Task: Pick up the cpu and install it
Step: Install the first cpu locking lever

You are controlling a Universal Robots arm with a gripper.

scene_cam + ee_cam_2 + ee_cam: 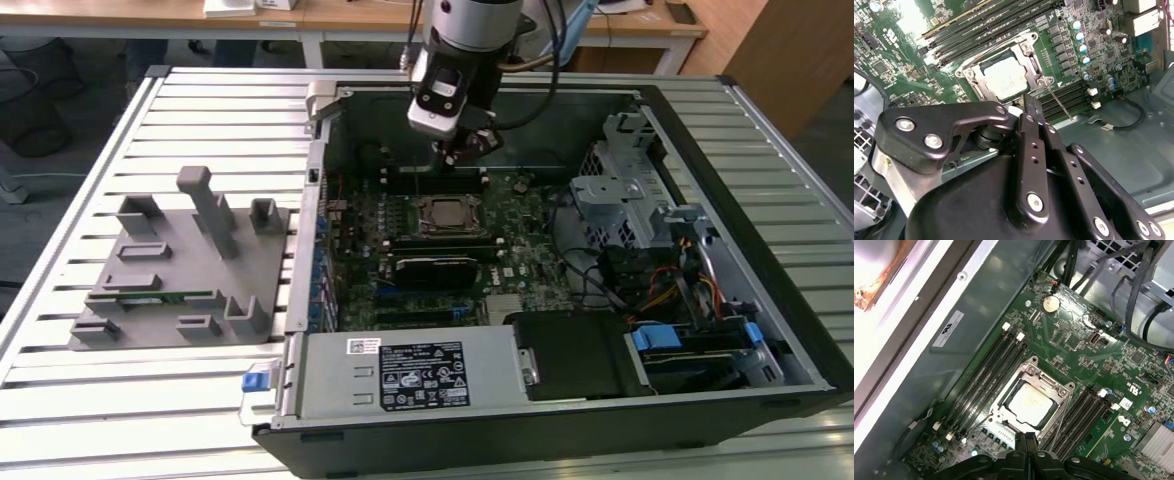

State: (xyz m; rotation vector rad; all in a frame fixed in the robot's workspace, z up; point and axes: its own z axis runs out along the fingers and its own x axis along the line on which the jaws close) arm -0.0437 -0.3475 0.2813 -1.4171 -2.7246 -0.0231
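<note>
The cpu (1029,404) (1005,80) (442,213) lay flat in the socket frame (1030,400) on the green motherboard (1089,355), silvery top up, with dark memory slots (981,385) on either side of it. The gripper (1025,440) (1031,107) (461,150) hung just above the board beside the socket, apart from the chip, its two black fingers (1032,112) pressed together and holding nothing. In the exterior view the open computer case (747,250) stood on a slatted table (200,110), with a grey fixture (187,265) at that view's left

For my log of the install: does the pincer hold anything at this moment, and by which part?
Nothing is held. The pincer is shut with nothing between its fingers, above the motherboard; the cpu lies in its socket.
</note>
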